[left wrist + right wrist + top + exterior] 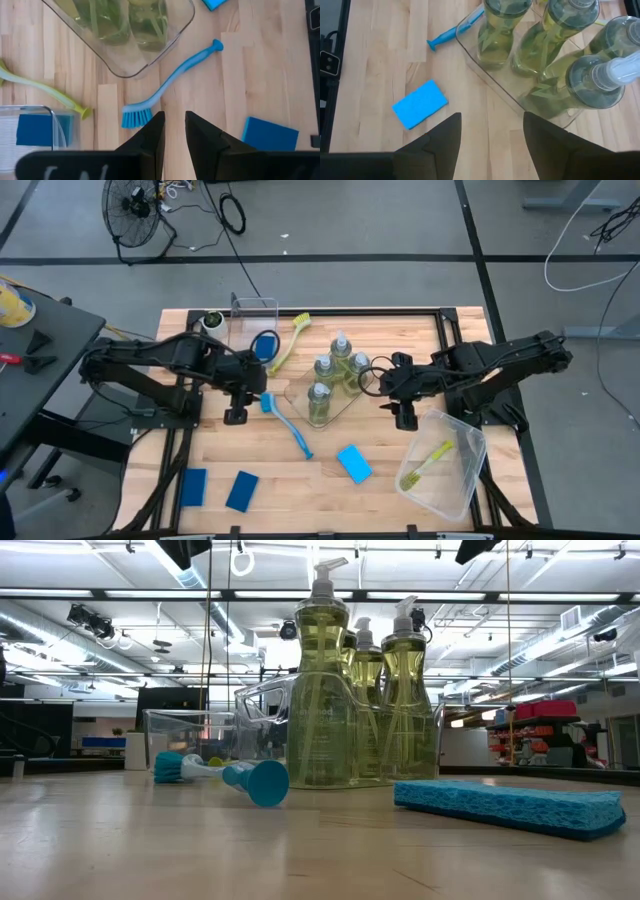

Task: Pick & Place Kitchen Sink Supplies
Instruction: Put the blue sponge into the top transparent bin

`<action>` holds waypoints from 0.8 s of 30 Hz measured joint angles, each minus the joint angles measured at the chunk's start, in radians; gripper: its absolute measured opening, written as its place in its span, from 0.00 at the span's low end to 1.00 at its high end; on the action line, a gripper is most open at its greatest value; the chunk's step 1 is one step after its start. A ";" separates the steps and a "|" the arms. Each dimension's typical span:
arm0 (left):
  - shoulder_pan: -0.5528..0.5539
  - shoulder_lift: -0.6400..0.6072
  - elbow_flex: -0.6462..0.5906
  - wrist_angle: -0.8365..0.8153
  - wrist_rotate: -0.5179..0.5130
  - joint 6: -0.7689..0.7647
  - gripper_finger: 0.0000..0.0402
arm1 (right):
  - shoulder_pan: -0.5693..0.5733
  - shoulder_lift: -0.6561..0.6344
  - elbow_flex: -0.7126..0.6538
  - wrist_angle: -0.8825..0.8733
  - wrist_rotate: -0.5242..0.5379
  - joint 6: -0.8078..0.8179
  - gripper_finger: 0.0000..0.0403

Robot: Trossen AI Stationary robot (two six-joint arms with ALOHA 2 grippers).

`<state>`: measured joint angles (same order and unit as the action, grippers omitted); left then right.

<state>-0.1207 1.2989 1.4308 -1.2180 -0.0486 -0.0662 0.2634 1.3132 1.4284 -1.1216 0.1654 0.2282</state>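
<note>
Left hand point(174, 131) narrowly parted; right hand point(492, 131) about half open.

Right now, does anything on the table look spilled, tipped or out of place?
Nothing is spilled. The four bottles stand upright together on the clear tray. The blue brush lies flat on the bare wood, and three blue sponges lie loose there too.

Floor: grey concrete point(380, 220) crossed by dark lines, seen from above.
Table: pale wood planks point(300, 480) in a dark frame.
Fan: a black floor fan point(135, 205) stands beyond the table's far left corner.
Cables: a black cable loop point(232, 212) and a white cable point(585, 255) lie on the floor.
Side stand: a dark surface point(45, 355) left of the table.
Ceiling: white beams, ducts and strip lights point(120, 595), in the low view.
Far room: red shelving point(545, 725) at right, dim dark area at left.
</note>
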 joint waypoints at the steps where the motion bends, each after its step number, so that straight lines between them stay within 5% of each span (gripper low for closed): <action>1: 0.000 0.001 -0.002 0.008 0.000 0.002 0.19 | 0.000 0.000 0.000 0.000 0.000 0.000 0.53; 24: -0.001 0.010 -0.002 0.154 0.009 -0.031 0.19 | 0.002 0.119 0.000 -0.008 -0.084 -0.037 0.53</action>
<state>-0.1219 1.3090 1.4284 -1.0639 -0.0399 -0.0969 0.2657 1.4324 1.4288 -1.1294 0.0813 0.1912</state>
